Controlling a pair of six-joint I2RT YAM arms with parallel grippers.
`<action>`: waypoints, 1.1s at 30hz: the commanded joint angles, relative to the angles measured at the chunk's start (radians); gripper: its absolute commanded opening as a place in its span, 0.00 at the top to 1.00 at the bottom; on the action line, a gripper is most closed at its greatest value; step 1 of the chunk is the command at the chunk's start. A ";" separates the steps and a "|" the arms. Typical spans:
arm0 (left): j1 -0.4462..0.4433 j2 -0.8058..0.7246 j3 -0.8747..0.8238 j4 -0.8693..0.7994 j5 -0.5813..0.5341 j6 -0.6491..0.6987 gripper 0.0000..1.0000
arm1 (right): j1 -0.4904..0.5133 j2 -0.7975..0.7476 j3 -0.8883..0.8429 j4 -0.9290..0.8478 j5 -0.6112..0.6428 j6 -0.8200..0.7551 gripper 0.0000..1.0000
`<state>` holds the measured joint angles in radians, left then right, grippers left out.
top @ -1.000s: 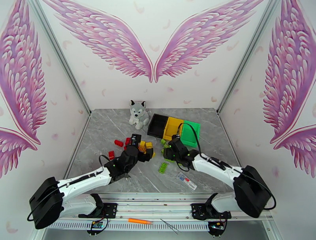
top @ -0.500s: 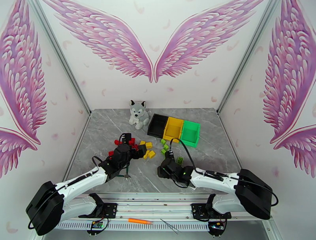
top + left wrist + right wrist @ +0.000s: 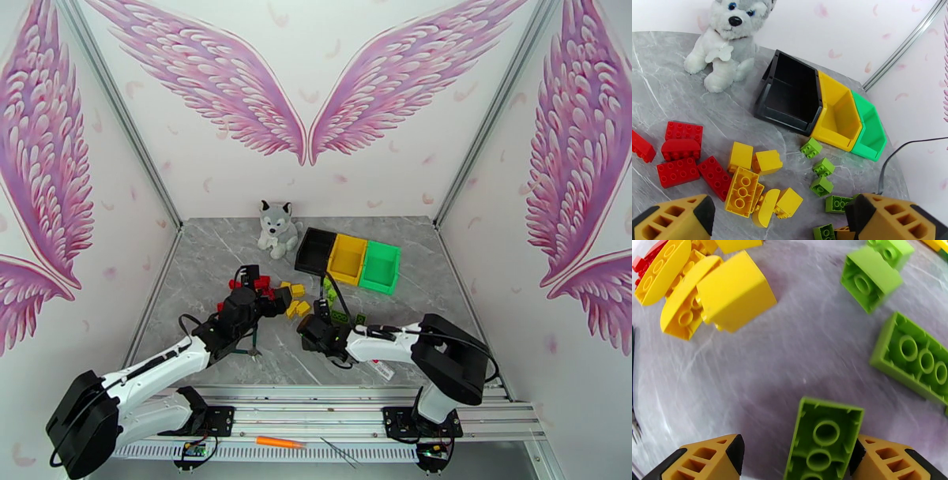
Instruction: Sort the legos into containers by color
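Red legos [image 3: 679, 158], yellow legos [image 3: 750, 189] and light green legos [image 3: 817, 165] lie loose on the grey table. Behind them stand the three containers side by side: black [image 3: 316, 251], yellow [image 3: 347, 258], green [image 3: 379, 267]. My left gripper [image 3: 253, 296] hovers open over the red and yellow pile, with nothing between its fingers [image 3: 675, 219]. My right gripper [image 3: 316, 328] is low over the table and open. An upside-down green brick [image 3: 823, 441] lies between its jaws, against the right finger [image 3: 892, 459] and well apart from the left one.
A husky plush [image 3: 276, 229] sits at the back, left of the black bin. A small tool [image 3: 254, 351] lies near the left arm. A white labelled strip [image 3: 381, 367] lies near the front right. More green bricks [image 3: 916, 358] lie to the right of the right gripper.
The right arm has pulled back from beside the bins to the table's middle and come down around a green brick. The left gripper has shifted left, over the red bricks.
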<state>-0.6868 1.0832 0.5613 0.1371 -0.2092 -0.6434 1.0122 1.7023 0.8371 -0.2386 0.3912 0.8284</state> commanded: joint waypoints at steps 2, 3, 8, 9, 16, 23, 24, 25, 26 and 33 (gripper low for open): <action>-0.073 -0.118 0.035 -0.075 -0.055 -0.033 0.01 | 0.010 0.035 0.060 -0.050 0.083 -0.020 0.32; -0.123 -0.142 0.050 -0.088 -0.102 -0.022 0.01 | 0.009 0.037 0.065 -0.048 0.084 -0.020 0.35; -0.332 -0.140 0.004 0.064 -0.269 0.040 0.01 | 0.008 0.048 0.050 -0.007 0.047 -0.023 0.44; -0.344 -0.118 -0.018 0.125 -0.269 0.056 0.01 | 0.008 0.048 0.043 0.000 0.041 -0.026 0.46; -0.348 0.021 -0.070 0.392 -0.264 0.218 0.01 | 0.006 0.032 -0.017 0.024 0.059 -0.039 0.54; -0.275 -0.070 -0.103 0.387 -0.281 0.267 0.01 | 0.001 -0.067 -0.125 0.071 0.089 -0.012 0.71; -0.269 -0.096 -0.113 0.386 -0.275 0.279 0.01 | -0.002 -0.085 -0.135 0.075 0.089 -0.018 0.73; -0.266 -0.122 -0.121 0.380 -0.248 0.304 0.01 | -0.006 -0.101 -0.135 0.071 0.093 -0.024 0.77; -0.265 -0.146 -0.130 0.370 -0.236 0.322 0.01 | -0.007 -0.115 -0.132 0.061 0.097 -0.029 0.79; -0.186 -0.148 -0.101 0.275 -0.188 0.308 0.01 | -0.118 -0.268 -0.050 -0.058 0.121 -0.118 0.88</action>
<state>-0.9066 0.9073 0.4259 0.4973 -0.4343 -0.3450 0.9470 1.5043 0.7330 -0.2413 0.4725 0.7654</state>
